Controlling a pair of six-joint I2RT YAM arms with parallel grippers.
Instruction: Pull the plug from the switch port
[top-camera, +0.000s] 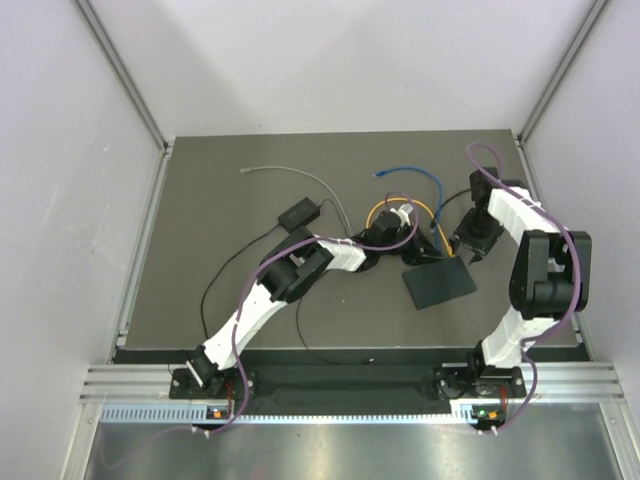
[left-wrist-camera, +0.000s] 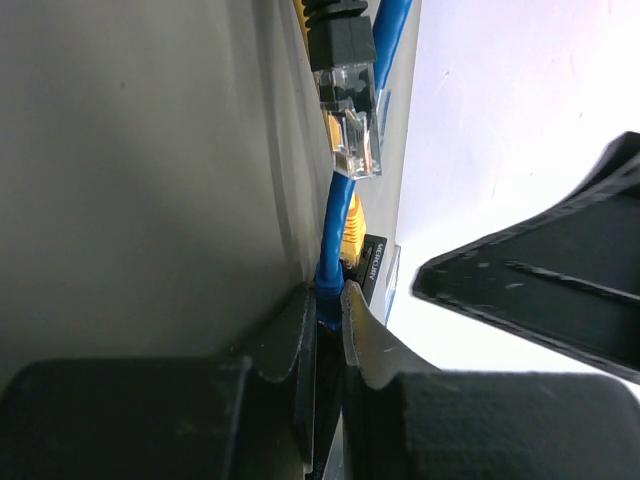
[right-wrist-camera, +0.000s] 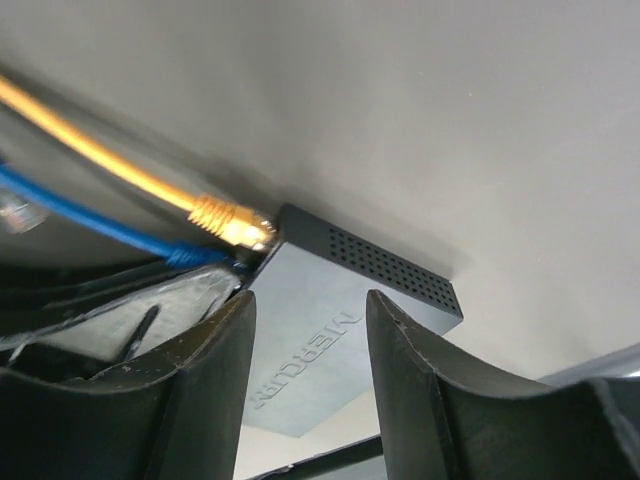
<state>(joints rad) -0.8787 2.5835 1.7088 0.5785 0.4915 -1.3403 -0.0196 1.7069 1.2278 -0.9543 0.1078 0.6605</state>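
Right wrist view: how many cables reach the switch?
2: the yellow cable meets the switch at its corner, and the blue cable ends just beneath it. Others may be hidden.

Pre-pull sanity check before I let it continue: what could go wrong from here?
1. Left claw pinches the blue cable close to the switch, with no latch press visible; pulling may strain the cord.
2. Right claw is open over the switch, not clamping it; the box may drag along.
3. Yellow plug sits right beside the blue one and could get tugged.
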